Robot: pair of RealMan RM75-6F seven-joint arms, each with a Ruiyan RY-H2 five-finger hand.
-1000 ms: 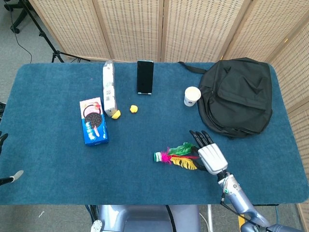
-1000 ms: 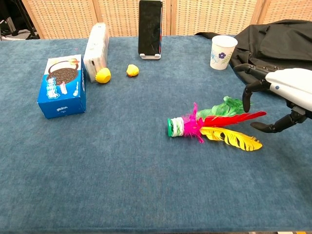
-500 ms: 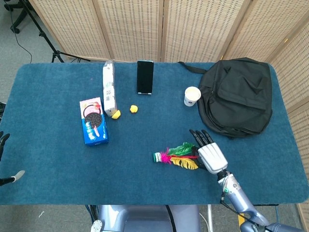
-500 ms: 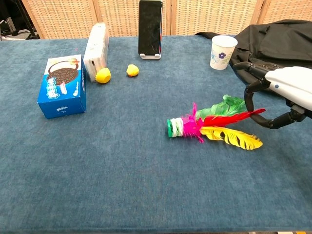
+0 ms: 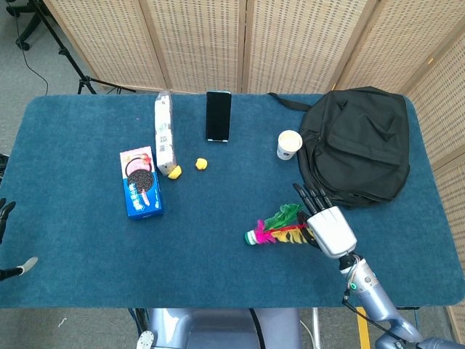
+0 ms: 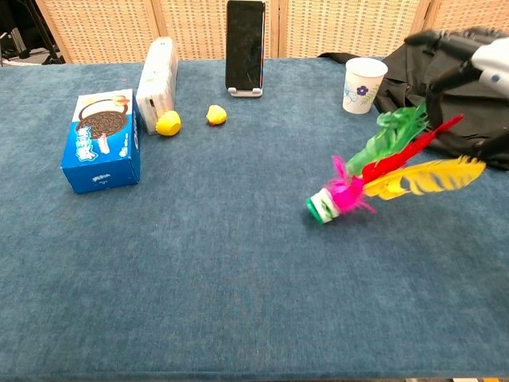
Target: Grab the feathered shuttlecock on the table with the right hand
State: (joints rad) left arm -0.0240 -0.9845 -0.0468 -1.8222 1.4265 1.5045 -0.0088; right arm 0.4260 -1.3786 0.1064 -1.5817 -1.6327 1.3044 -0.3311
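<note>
The feathered shuttlecock [image 5: 278, 230] [image 6: 374, 171] has green, red and yellow feathers, a pink tuft and a green-and-white base. It hangs tilted, feathers raised to the right and base low over the blue tablecloth. My right hand [image 5: 330, 225] [image 6: 469, 68] grips the feather ends, thumb and index finger pinching them. In the chest view only part of this hand shows, at the top right corner. At the left edge of the head view, slivers of my left hand [image 5: 4, 215] show with fingers apart, holding nothing.
A black backpack [image 5: 360, 142] lies just behind the right hand, with a paper cup [image 5: 289, 144] beside it. Further left are a standing phone [image 5: 218, 115], two small yellow pieces [image 5: 201, 164], a white box [image 5: 164, 131] and a blue cookie box [image 5: 141, 182].
The right hand has closed on the feathers and lifted them up and to the right. The shuttlecock went from lying flat to tilted, its base dragged rightward.
</note>
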